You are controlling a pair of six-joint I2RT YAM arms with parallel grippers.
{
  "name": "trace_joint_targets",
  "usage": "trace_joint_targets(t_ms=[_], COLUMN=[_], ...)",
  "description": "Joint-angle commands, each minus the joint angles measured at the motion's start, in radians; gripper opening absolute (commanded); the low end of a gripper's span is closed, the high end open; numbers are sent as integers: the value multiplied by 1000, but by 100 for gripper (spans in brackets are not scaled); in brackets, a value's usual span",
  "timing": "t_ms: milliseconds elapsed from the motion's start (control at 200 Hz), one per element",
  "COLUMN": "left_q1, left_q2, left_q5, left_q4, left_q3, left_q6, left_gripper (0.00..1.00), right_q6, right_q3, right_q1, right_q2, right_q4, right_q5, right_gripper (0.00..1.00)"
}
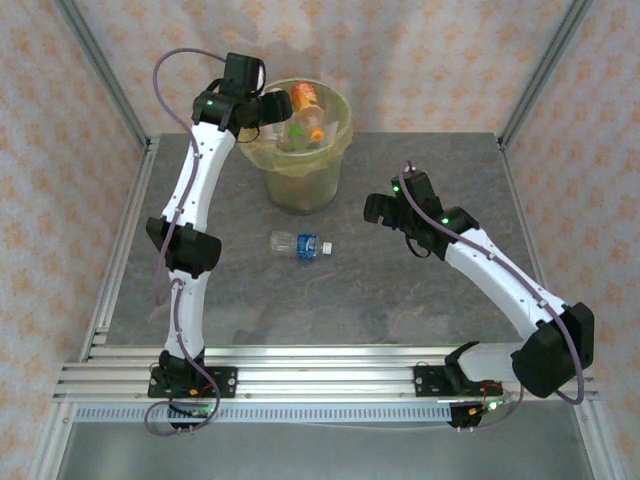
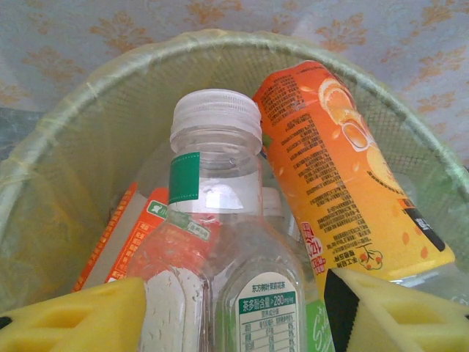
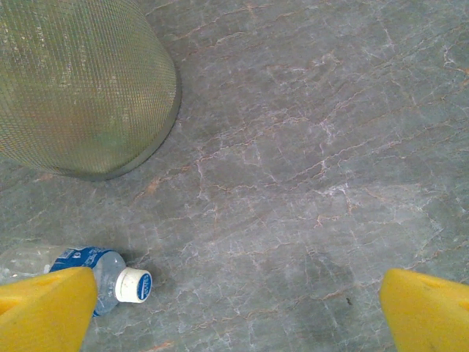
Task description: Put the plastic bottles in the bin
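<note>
My left gripper pinches white-capped clear bottle, approx half-open, over the bin, beside orange bottle. I'd let go well inside rim. Right gripper: wide open, empty, near blue-label bottle on worktop.

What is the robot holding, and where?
The left gripper seems to hold the clear white-capped bottle by its lower body, over the bin. The right gripper is open and empty.
</note>
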Motion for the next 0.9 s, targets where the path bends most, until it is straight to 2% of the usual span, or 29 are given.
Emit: trace_joint_targets(t_ms=[0,155,280,375,530,666,896], left_q1=[2,11,24,23,25,30,35], left_q2=[8,18,49,69,69,18,-83], left_q5=[40,69,134,170,113,18,-54], left_q4=[17,44,55,53,41,36,95], left_q3=[27,28,34,37,47,52,59], left_q6=[25,53,43,46,45,53,67], left_gripper=[67,69,56,55,63,68,88], right_q6=[10,11,14,15,10,8,-13], right_q3=[32,33,31,32,50,53,46], right_q1=[3,3,3,3,3,3,3], right_q2=[1,2,2,5,18,16,22], right_q4=[2,2,4,2,-14,-16,21], right_q5=[13,11,13,14,8,1,-64], right_gripper=[99,99,99,99,99,99,99])
